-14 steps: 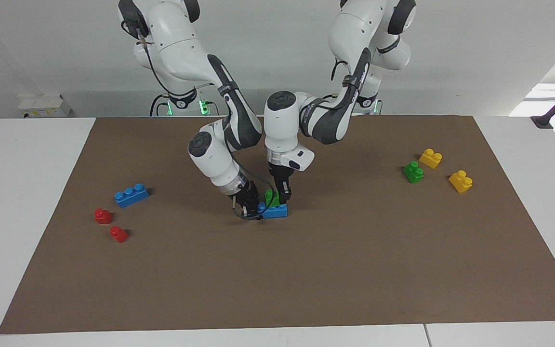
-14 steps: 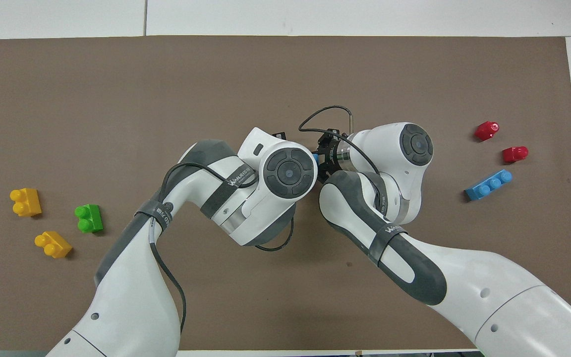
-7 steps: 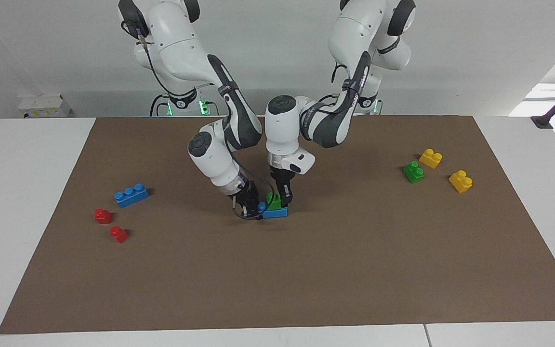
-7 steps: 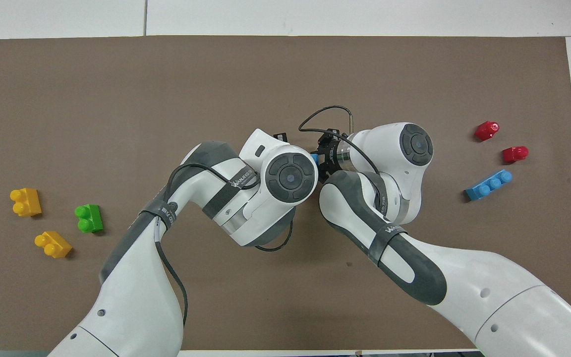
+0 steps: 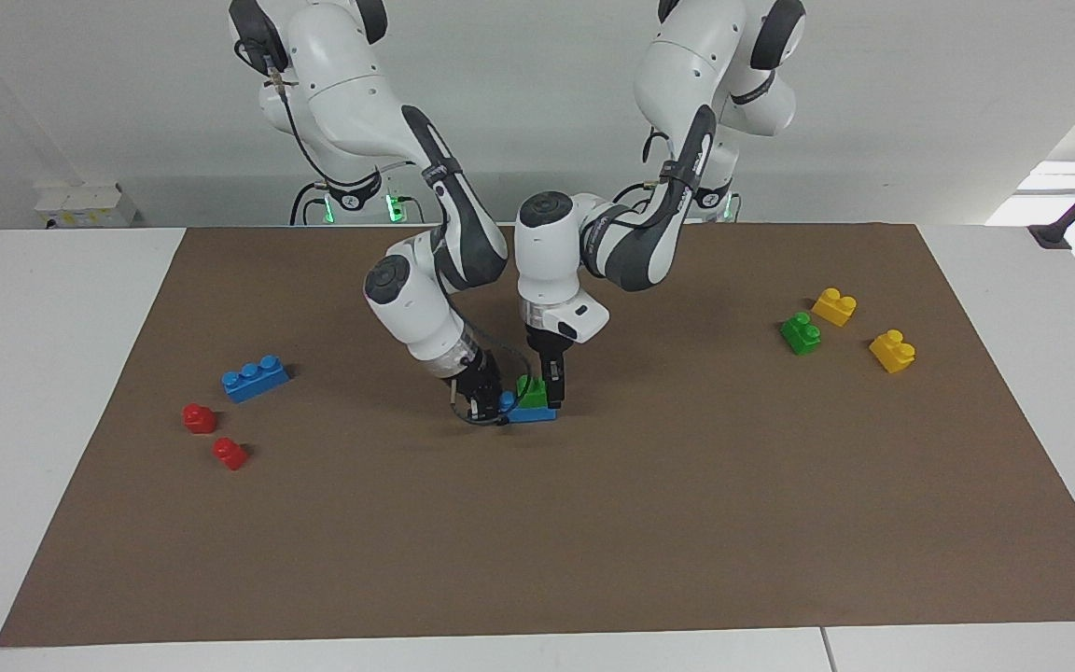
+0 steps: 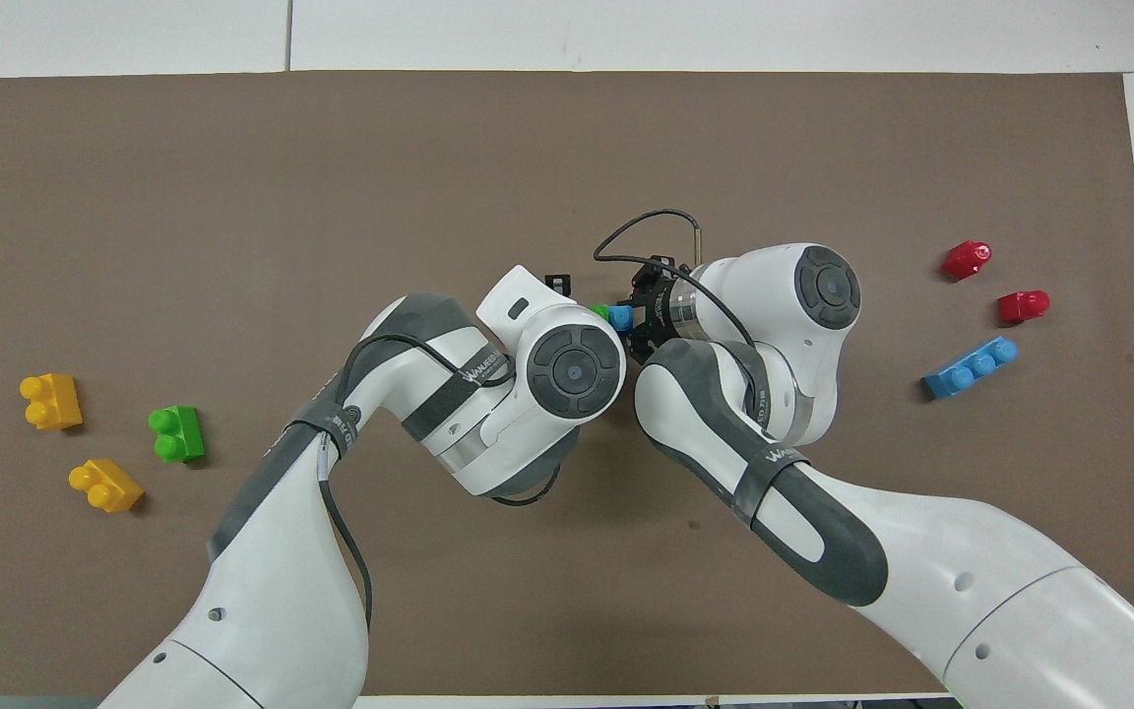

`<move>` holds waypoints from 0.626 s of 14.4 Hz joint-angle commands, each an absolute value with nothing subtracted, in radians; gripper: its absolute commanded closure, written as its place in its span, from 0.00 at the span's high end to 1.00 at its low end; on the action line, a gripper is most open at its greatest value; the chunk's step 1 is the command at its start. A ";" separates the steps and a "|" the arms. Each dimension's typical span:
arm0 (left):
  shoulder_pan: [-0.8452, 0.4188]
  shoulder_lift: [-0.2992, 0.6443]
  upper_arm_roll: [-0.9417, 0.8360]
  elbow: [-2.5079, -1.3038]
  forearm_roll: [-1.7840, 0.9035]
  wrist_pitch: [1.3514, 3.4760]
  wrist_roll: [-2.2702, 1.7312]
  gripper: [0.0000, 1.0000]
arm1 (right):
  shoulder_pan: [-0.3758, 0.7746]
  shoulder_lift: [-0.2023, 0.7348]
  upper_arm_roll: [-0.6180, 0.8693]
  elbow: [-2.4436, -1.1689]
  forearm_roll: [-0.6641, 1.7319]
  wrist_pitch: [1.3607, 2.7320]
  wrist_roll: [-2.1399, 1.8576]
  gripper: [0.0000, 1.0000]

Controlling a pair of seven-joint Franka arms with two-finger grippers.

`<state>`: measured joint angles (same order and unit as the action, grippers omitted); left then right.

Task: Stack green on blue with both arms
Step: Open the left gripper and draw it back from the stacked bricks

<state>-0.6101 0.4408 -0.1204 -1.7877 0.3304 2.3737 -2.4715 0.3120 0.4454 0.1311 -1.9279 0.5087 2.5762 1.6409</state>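
Note:
A blue brick lies on the brown mat at mid-table. My right gripper is shut on the end of it that points toward the right arm. A green brick sits on top of this blue brick, and my left gripper is opening to let go of it from above. In the overhead view only slivers of the green brick and the blue brick show between the two wrists; my left gripper is mostly hidden there.
A second blue brick and two red bricks lie toward the right arm's end. A second green brick and two yellow bricks lie toward the left arm's end.
My left gripper has come down with the green brick, which was tilted above the blue brick and now sits low on it. The right gripper has held still.

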 commanded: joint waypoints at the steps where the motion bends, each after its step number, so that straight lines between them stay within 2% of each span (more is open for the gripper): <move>1: -0.600 0.433 -0.114 -1.807 0.350 2.401 -2.457 1.00 | 0.305 0.428 0.130 -1.962 0.492 2.603 1.641 0.00; 5: -0.534 0.413 -0.115 -1.805 0.350 2.398 -2.401 1.00 | 0.304 0.428 0.130 -1.960 0.492 2.600 1.643 0.00; 7: -0.487 0.378 -0.118 -1.813 0.350 2.390 -2.369 1.00 | 0.302 0.428 0.130 -1.960 0.492 2.600 1.643 0.34; 9: -0.453 0.350 -0.118 -1.827 0.350 2.390 -2.332 1.00 | 0.302 0.428 0.130 -1.960 0.492 2.600 1.655 0.60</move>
